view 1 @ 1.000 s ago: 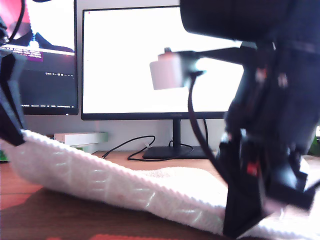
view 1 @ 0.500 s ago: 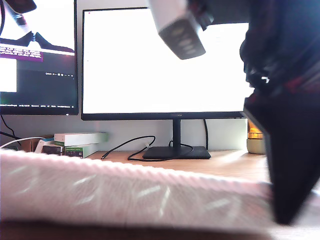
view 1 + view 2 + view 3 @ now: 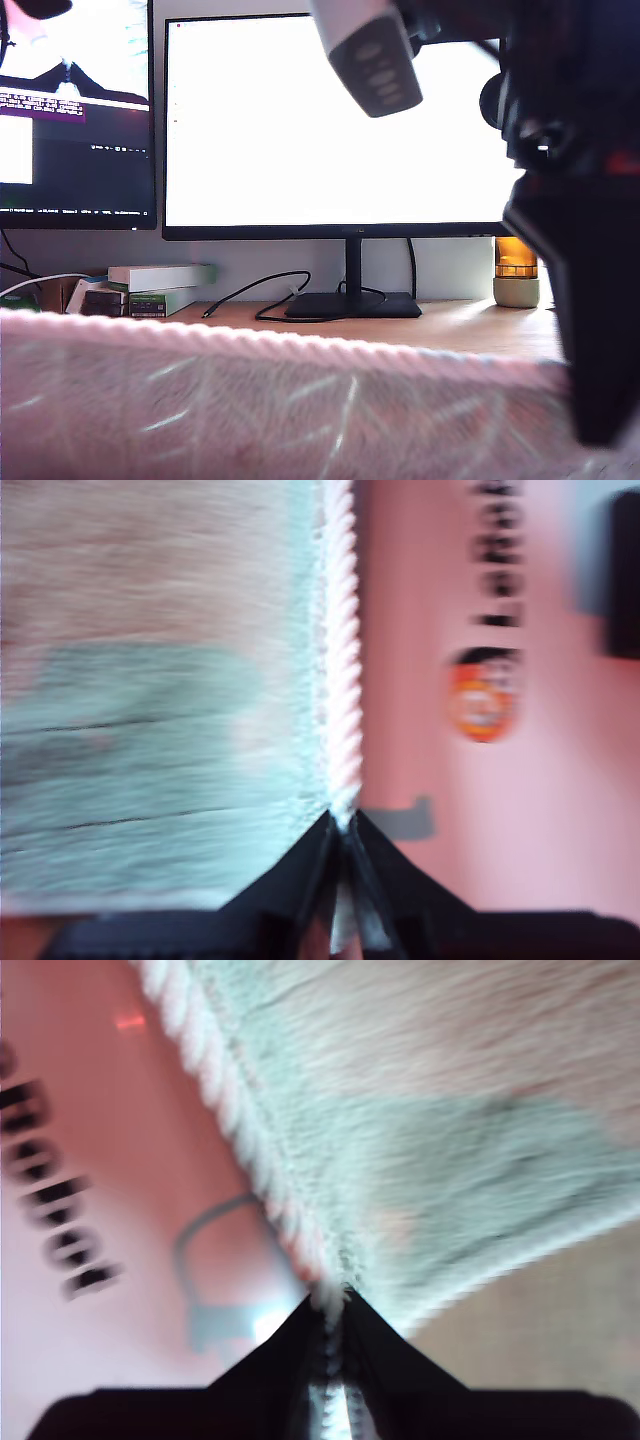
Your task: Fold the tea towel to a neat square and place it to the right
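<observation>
Towel: the tea towel [image 3: 250, 400] hangs stretched in front of the monitor stand [image 3: 350, 303], its corded hem [image 3: 340, 630] uppermost. My first gripper [image 3: 342, 825] and my second gripper [image 3: 330, 1300] each pinch that hem, jaws closed on it. It looks soft, light and floppy; the cord seems the firmest hold.

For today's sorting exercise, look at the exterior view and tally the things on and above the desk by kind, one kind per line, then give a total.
Monitors: 2
Tea towel: 1
Stacked boxes: 2, one white, one green
Amber-topped jar: 1
Black cables: 3
Total: 9
</observation>
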`<action>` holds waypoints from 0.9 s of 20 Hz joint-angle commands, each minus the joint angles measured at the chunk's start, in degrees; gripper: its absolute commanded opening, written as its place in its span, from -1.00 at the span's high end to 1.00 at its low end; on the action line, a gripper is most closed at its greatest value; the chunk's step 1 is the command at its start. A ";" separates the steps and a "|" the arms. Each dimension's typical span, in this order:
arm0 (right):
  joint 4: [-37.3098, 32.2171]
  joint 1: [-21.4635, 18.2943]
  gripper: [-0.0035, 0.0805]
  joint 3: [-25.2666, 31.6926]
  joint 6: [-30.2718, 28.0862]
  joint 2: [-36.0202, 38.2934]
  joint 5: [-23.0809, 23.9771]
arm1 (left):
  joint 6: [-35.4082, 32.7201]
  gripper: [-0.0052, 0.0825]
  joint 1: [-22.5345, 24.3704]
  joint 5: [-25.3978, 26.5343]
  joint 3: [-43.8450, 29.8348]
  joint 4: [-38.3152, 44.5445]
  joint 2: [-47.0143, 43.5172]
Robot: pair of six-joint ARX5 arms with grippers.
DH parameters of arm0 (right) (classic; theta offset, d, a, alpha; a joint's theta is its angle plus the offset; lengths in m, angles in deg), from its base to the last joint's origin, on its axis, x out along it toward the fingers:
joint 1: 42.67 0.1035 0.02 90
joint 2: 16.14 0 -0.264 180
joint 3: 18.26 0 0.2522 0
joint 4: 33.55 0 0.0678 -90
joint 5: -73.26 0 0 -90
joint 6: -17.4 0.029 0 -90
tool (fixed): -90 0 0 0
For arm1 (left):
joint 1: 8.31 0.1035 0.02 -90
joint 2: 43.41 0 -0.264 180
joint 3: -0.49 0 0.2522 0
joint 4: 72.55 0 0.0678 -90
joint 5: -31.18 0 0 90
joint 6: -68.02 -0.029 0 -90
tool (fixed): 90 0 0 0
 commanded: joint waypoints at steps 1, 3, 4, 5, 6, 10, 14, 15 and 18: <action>0.96 -1.55 0.95 0.87 -0.20 -0.07 3.08 | -0.20 0.94 1.03 2.78 -0.09 -0.24 -0.35; -1.92 -3.39 0.95 -0.26 -0.39 -0.07 3.87 | -0.22 0.94 1.88 4.15 -0.09 1.73 -0.28; -3.61 -4.24 0.95 -0.83 -0.61 -0.07 3.98 | -0.24 0.94 2.36 4.55 -0.09 2.64 -0.24; -4.90 -5.07 0.95 -1.27 -1.53 -0.07 3.96 | -0.26 0.94 2.80 4.96 -0.09 3.34 0.07; -6.27 -5.90 0.95 -1.44 -1.95 -0.07 3.93 | -0.96 0.94 3.21 5.68 -0.09 3.54 0.37; -13.03 -8.87 0.95 -1.44 -3.89 -0.59 4.90 | -2.51 0.94 4.92 7.28 -0.09 7.72 2.40; -17.62 -11.82 0.95 -1.53 -4.92 -1.86 4.57 | -5.01 0.94 9.44 9.01 -0.09 15.67 4.35; -18.34 -12.59 0.95 -1.53 -4.94 -2.51 4.57 | -5.79 0.94 10.43 8.96 -0.09 16.17 5.07; -21.99 -14.01 0.95 -1.68 -5.97 -4.48 4.59 | -5.86 0.94 12.15 8.96 -0.09 18.27 6.58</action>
